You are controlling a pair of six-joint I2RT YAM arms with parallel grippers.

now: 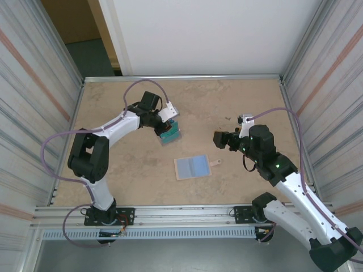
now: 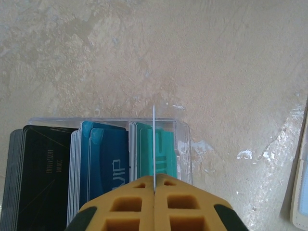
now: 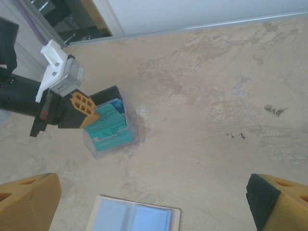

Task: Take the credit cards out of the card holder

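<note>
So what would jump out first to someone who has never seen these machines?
Probably the left tool, pinched shut on a thin card seen edge-on, just above a clear tray left of centre that holds black, blue and teal card stacks. Next comes the card holder, lying open and flat in the near middle with its pale blue inside showing. The right tool hangs wide open and empty beyond it.

Card holder: open, flat, pale blue-grey inner faces up, small beige tab at right, near middle. Credit cards: black, blue, teal stacks side by side in clear tray, farther left, apart from holder.
</note>
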